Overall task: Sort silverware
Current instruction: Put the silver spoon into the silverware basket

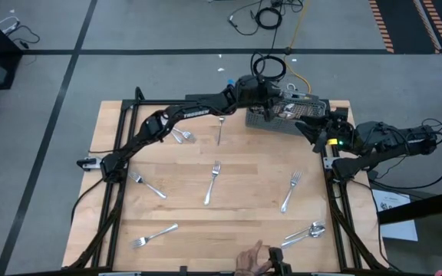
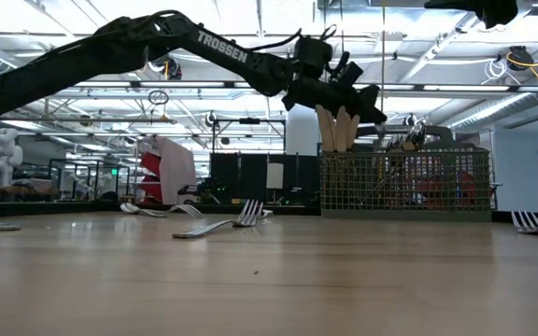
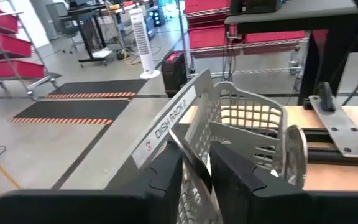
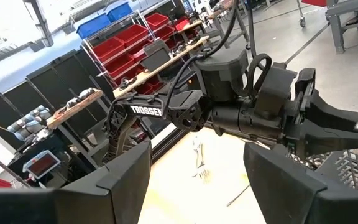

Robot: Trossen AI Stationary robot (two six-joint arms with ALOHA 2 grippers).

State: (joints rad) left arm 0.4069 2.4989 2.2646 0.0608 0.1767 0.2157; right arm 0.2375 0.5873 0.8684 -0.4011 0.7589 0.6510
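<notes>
The grey mesh caddy [image 1: 294, 121] stands at the table's far right, with tan handles [image 2: 336, 126] and other pieces sticking up out of it. My left gripper [image 3: 196, 180] reaches level over the caddy's rim [image 3: 166, 124], its fingers a little apart. A slim silver piece [image 3: 188, 152] stands in the gap between them. Loose silverware lies flat on the table: forks [image 1: 212, 184] [image 1: 290, 190] [image 1: 156, 234], and spoons [image 1: 307, 231] near the front right. My right gripper [image 4: 197, 180] [image 1: 322, 136] waits open and empty to the right of the caddy. My left gripper has the slim silver piece [image 3: 191, 158] between its two fingers, which come level over the caddy's rim. Whether either finger touches the piece, I cannot tell. The piece slants down into the caddy; its lower end is hidden by the fingers.
A person's hand [image 1: 250, 261] rests at the table's near edge. More forks lie at the far left [image 1: 181, 136] and left [image 1: 148, 186]; another slim piece [image 1: 219, 129] lies just left of the caddy. A fork lies in the middle.
</notes>
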